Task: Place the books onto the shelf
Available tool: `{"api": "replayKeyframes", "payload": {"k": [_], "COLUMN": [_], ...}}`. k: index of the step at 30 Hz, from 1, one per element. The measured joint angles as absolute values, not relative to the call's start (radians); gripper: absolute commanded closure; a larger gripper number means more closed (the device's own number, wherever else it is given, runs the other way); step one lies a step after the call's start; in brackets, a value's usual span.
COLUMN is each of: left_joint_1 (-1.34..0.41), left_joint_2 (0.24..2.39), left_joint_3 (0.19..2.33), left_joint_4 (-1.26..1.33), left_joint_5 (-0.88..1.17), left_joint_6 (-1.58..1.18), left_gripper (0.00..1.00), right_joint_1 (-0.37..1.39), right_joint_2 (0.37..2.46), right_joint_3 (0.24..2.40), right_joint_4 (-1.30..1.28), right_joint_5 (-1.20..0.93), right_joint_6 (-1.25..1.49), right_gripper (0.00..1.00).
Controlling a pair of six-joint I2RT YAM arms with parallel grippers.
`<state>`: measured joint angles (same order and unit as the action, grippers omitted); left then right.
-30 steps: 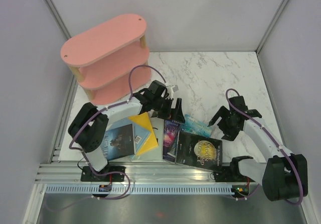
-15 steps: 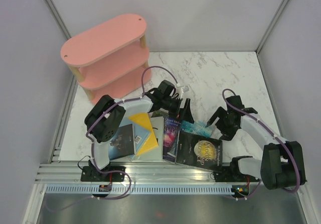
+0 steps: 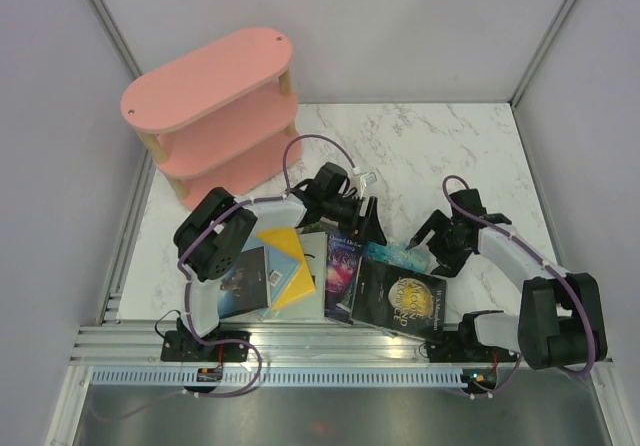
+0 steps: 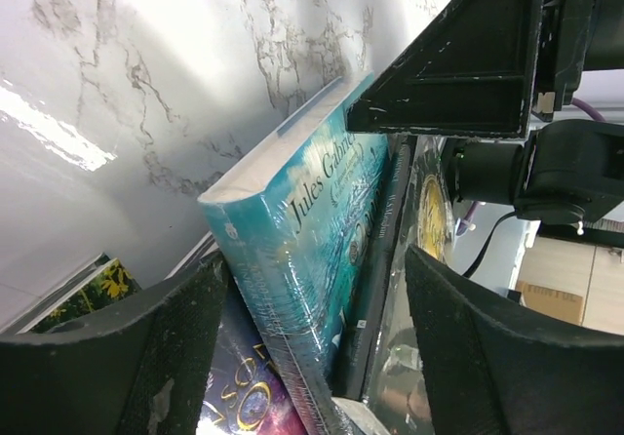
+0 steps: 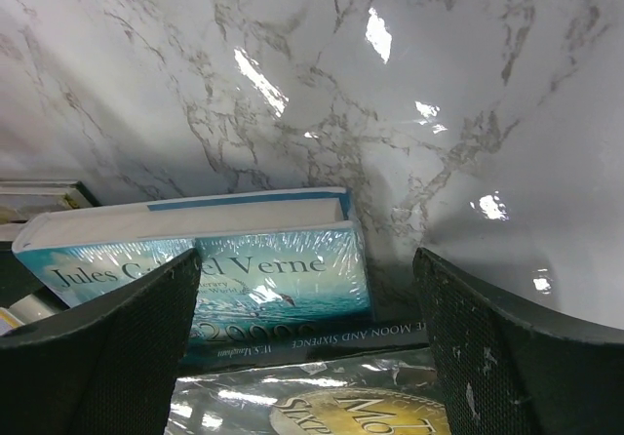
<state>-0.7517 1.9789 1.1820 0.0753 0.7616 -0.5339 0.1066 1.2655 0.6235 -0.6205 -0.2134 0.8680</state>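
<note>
Since the pink three-tier shelf (image 3: 215,106) with oval boards and pale wooden posts stands far left on the white marble counter (image 3: 430,146), and the thin books (image 3: 330,276) lie in a loose pile near centre, well apart from it, I'd call the task barely started: no book shows on any tier. Both arms converge on one item, the shrink-wrapped teal Jules Verne book (image 4: 292,230) at the far right corner of the pile. Left claw (image 4: 314,289) straddles it from the left end: jaws spread, one black finger (image 4: 146,357) just beside the book, the other off it with a dark book's edge in the gap, so not clamped yet. Right claw (image 5: 307,269) is spread wide over the right end of the same book, one finger over its cover, the other off past its end, pinching nothing. Dark book with the gold moon cover seems to rest partly on the teal book, which likely explains the side-on approach: the free edge gives the fingers something to get round. Right claw is probably there to block the book from sliding on the slick counter. Purple-art book (image 3: 343,271), plain yellow book (image 3: 285,266) and dark-covered book (image 3: 240,281) at near left are untouched. Risk: the wrap is slippery, and the left pinch could catch the dark book too.
</note>
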Motion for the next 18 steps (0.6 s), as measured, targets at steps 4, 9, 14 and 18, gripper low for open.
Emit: {"api": "replayKeyframes", "payload": {"k": [4,9,14,18], "left_joint_1": [-0.762,-0.774,-0.797,-0.81], "left_joint_2": [1.979,1.98,2.02,2.055], "left_joint_3": [1.184,1.19,1.208,1.211], "left_joint_4": [0.081,0.082,0.109,0.118], "left_joint_5": [0.761,0.739,0.681,0.664], "left_joint_6": [-0.536,-0.536,-0.527,-0.521], "left_gripper": [0.05,0.04,0.08,0.22], "right_joint_1": [0.107,0.105,0.105,0.105], "right_joint_2": [1.264,1.25,1.224,1.2], "right_joint_3": [0.612,0.594,0.564,0.543], "right_joint_4": [-0.598,-0.575,-0.549,-0.534], "right_joint_5": [-0.225,-0.236,-0.242,-0.251], "right_joint_6": [0.879,0.893,0.905,0.907], "right_gripper": [0.08,0.08,0.09,0.09]}}
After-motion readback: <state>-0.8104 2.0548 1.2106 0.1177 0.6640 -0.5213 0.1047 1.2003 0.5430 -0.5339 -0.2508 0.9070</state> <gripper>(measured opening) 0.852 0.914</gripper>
